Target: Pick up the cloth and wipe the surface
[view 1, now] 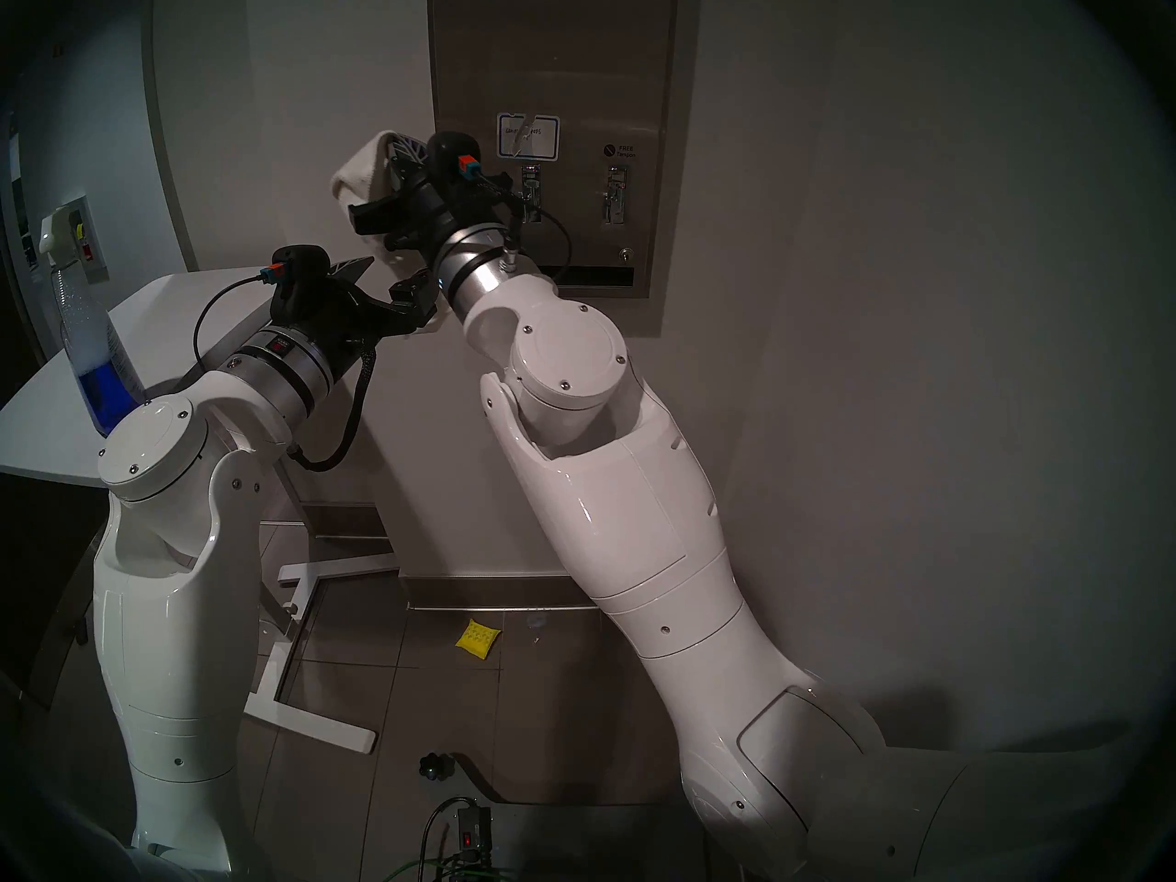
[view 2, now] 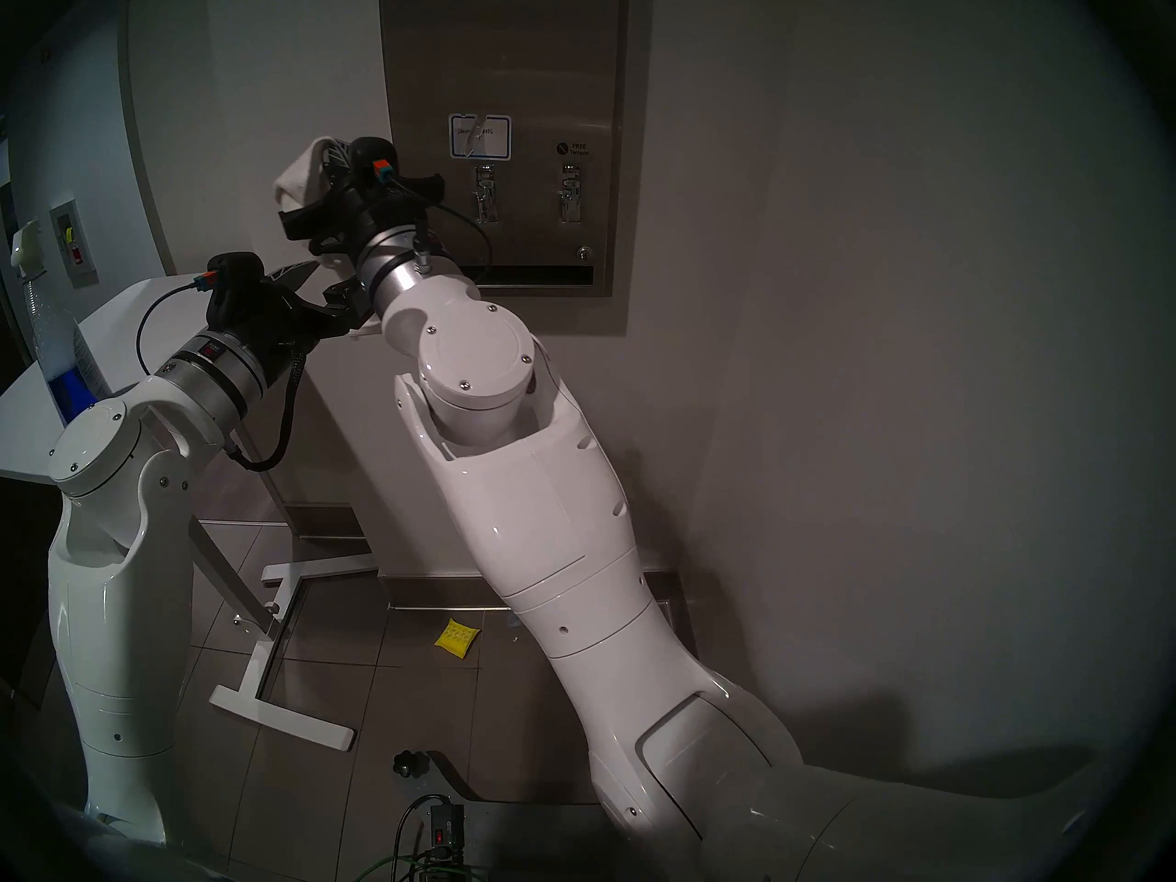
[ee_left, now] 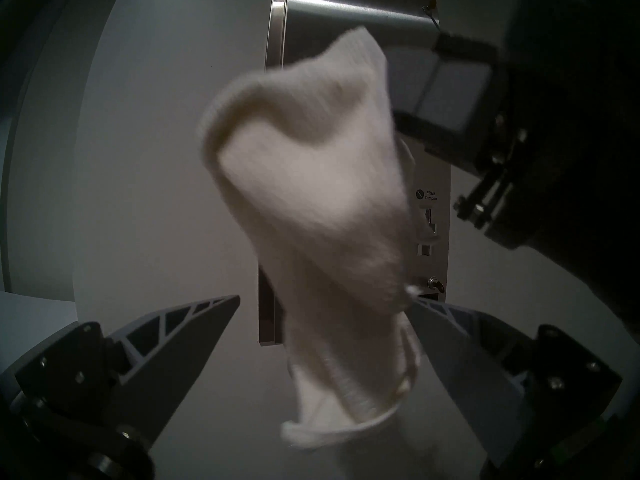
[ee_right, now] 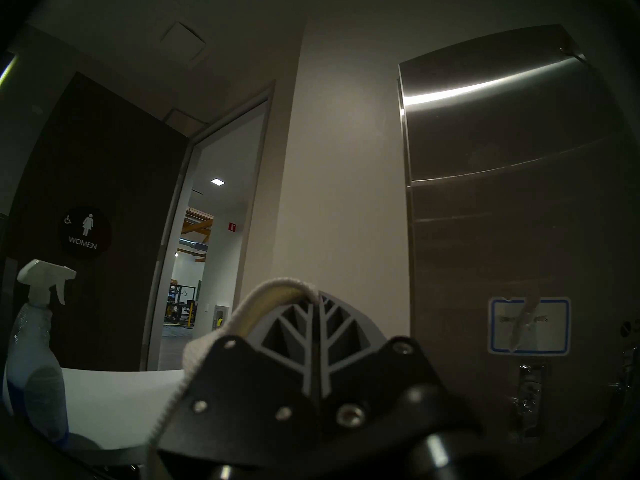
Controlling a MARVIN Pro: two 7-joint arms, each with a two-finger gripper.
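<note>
Right gripper (view 1: 398, 155) clamped shut on cream cloth (view 1: 356, 177), held up just left of steel dispenser front (view 1: 573, 66), left gripper (ee_left: 322, 302) open below; cloth looks soft, light, floppy, best pinched mid-fold.

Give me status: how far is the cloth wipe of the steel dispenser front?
Done: the pickup. The cream-white terry cloth is clamped in the shut right end effector. In hand: that arm holds it raised by the left edge of the brushed stainless-steel dispenser front; contact with the steel can't be confirmed. The open left end effector sits below, empty. Left: wiping the panel face.
</note>
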